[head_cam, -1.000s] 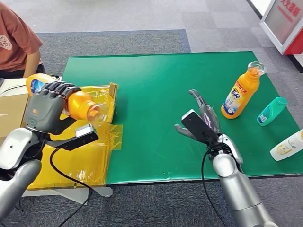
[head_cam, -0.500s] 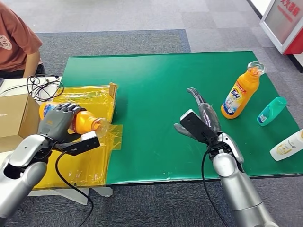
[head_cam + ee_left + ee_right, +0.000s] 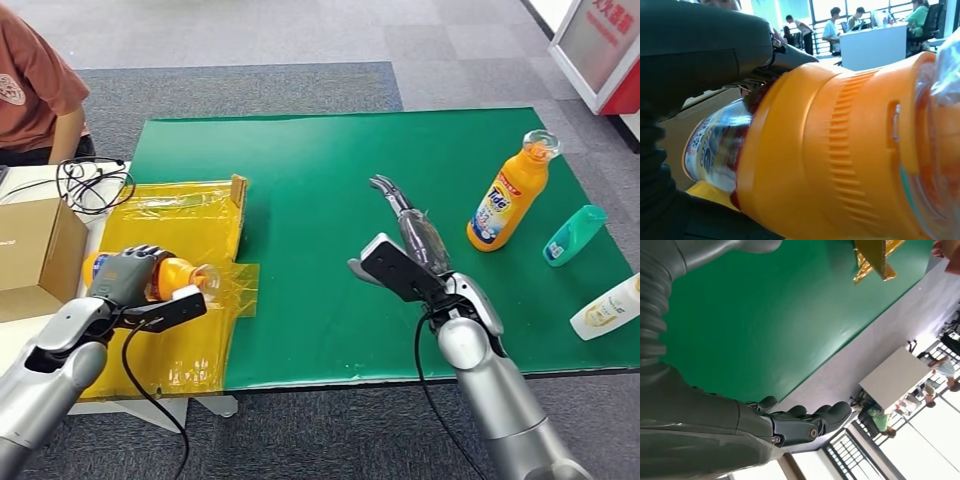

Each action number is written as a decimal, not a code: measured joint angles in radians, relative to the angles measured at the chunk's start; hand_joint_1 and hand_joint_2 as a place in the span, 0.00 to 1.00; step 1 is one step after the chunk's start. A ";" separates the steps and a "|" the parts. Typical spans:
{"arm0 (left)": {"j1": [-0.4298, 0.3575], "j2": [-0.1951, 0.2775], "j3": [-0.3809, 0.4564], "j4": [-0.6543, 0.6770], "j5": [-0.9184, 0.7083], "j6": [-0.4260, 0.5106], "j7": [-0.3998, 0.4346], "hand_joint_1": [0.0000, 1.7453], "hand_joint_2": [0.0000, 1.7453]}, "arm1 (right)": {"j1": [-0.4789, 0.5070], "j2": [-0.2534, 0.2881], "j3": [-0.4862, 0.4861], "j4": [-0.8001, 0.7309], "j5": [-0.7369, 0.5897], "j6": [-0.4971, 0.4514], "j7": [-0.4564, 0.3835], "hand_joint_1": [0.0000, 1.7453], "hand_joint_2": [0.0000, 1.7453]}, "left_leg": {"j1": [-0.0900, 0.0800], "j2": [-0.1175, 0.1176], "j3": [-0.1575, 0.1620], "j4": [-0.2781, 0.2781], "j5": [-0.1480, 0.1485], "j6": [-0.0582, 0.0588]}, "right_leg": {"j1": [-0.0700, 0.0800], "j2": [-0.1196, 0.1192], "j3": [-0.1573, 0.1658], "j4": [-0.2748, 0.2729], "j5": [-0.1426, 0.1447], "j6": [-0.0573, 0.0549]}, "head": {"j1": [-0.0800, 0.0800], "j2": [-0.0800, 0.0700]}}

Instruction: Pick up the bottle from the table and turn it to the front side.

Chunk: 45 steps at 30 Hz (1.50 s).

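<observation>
My left hand grips an orange bottle lying on its side low over the yellow tray, its clear cap pointing toward the green mat. Up close in the left wrist view the orange bottle shows its ribbed shoulder and part of a blue and red label, with dark fingers wrapped over it. My right hand hovers open over the middle of the mat, fingers stretched forward and nothing in it; the right wrist view shows its fingers straight above the green mat.
A second orange Tide bottle stands at the mat's right side, with a teal bottle and a white bottle standing beside it. A cardboard box and black cables sit left of the tray. A person sits at the far left.
My left hand has lowered the orange bottle from above the tray's back down to just over the tray. My right hand has shifted a little left and forward, still open.
</observation>
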 joint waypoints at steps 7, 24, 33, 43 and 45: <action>0.006 -0.020 0.018 0.056 -0.002 0.043 -0.004 1.00 1.00 | 0.000 0.001 0.041 -0.048 0.003 0.001 -0.024 0.00 1.00 | 0.000 0.000 0.000 0.000 0.000 0.000 | 0.000 0.000 0.000 0.000 0.000 0.000 | 0.000 0.000; -0.032 -0.114 0.079 0.187 0.007 0.102 -0.046 1.00 1.00 | -0.022 0.001 0.140 -0.101 0.007 0.014 -0.044 0.00 1.00 | 0.000 0.000 0.000 0.000 0.000 0.000 | 0.000 0.000 0.000 0.000 0.000 0.000 | 0.000 0.000; -0.052 -0.154 0.081 0.210 0.030 0.102 -0.051 1.00 1.00 | -0.034 0.001 0.158 -0.101 -0.005 0.019 -0.044 0.00 1.00 | 0.000 0.000 0.000 0.000 0.000 0.000 | 0.000 0.000 0.000 0.000 0.000 0.000 | 0.000 0.000; -0.059 -0.177 0.081 0.227 0.061 0.102 -0.057 0.00 1.00 | -0.039 0.001 0.174 -0.101 -0.010 0.020 -0.051 0.00 1.00 | 0.000 0.000 0.000 0.000 0.000 0.000 | 0.000 0.000 0.000 0.000 0.000 0.000 | 0.000 0.000; -0.059 -0.180 0.081 0.230 0.062 0.102 -0.057 0.00 1.00 | -0.039 0.001 0.177 -0.101 -0.010 0.020 -0.052 0.00 1.00 | 0.000 0.000 0.000 0.000 0.000 0.000 | 0.000 0.000 0.000 0.000 0.000 0.000 | 0.000 0.000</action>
